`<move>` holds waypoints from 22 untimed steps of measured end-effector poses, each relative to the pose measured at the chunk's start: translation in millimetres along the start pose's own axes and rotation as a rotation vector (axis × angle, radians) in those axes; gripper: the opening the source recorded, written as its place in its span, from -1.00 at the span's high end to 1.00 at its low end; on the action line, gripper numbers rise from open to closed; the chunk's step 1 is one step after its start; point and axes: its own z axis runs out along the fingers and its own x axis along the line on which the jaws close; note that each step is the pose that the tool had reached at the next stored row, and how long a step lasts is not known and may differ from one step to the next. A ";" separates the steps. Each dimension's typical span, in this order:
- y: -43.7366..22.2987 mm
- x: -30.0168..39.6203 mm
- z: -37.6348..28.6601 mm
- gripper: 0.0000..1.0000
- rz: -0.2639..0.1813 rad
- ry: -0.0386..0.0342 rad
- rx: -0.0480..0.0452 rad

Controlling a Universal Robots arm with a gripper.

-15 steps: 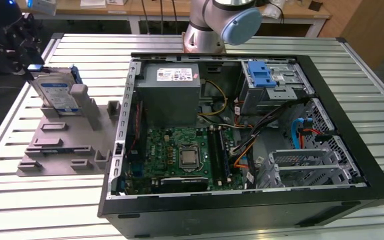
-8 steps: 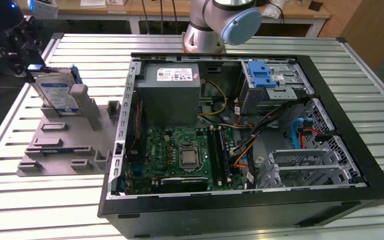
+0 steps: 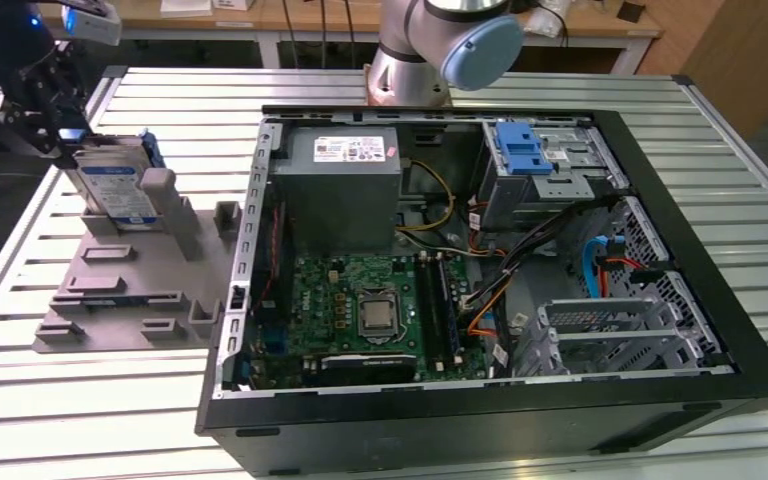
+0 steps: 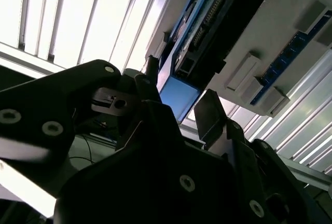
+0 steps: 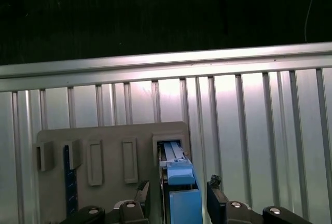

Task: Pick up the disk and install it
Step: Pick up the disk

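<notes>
The disk (image 3: 112,187) stands on edge in a slot of the grey holder (image 3: 131,290) on the table, at the exterior view's left. Its white-and-blue label faces the exterior camera. My gripper (image 3: 71,140) hovers right above the disk's upper edge. In both wrist views the disk's blue frame (image 5: 181,195) (image 4: 179,97) lies between my two black fingers (image 5: 215,186) (image 4: 210,112). The gripper (image 5: 179,186) (image 4: 179,92) is open, one finger on each side of the disk with small gaps. The disk sits in the holder (image 5: 109,141) (image 4: 270,42).
An open computer case (image 3: 491,405) lies in the middle of the slatted metal table (image 3: 704,110), with a grey power supply (image 3: 344,190) and a metal cage with a blue latch (image 3: 531,160) inside. The arm's base (image 3: 424,50) stands behind the case.
</notes>
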 end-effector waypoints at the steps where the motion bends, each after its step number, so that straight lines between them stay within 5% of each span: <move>1: 0.0 0.0 1.4 -0.15 0.000 0.0001 0.0000; 3: 0.0 0.1 4.0 -0.01 0.000 0.0002 0.0000; 20: -0.2 0.2 11.4 0.03 0.000 0.0003 0.0000; 22: -0.2 0.2 11.4 0.18 0.000 0.0004 -0.0001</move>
